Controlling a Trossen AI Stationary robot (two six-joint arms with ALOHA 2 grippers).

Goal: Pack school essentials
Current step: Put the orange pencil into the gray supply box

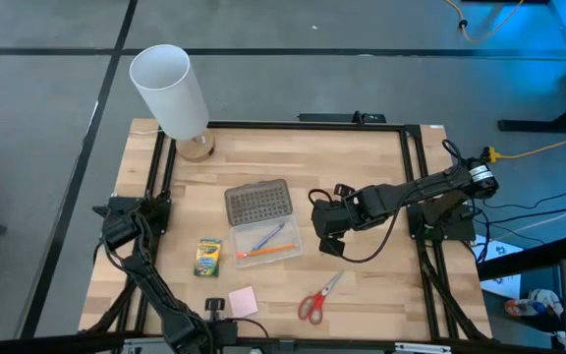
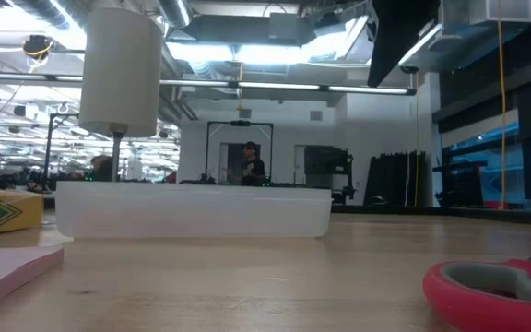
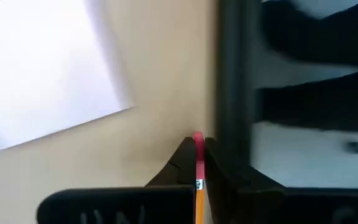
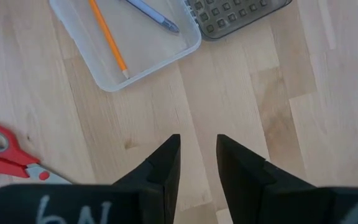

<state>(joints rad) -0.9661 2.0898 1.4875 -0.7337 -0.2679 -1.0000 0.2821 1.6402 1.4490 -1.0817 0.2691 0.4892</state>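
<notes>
We see our left gripper [image 3: 197, 163] pinched on a pencil [image 3: 199, 186] beside the pink note pad [image 1: 243, 301] (light, stiff, slippery, best held mid-shaft), while our right gripper [image 4: 197, 158] hovers narrowly parted, empty, beside the case [image 1: 269, 244] holding pen [image 1: 268, 236] and another pencil [image 1: 265, 252].

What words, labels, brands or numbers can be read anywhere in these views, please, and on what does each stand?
On the crayon box: printed face, too small to read.
On the right tool: white handwritten marks on its body, cut off at the picture's edge, unreadable.
On the orange pencil in the left tool: no print shows.
Nothing can be quoted with confidence.
</notes>
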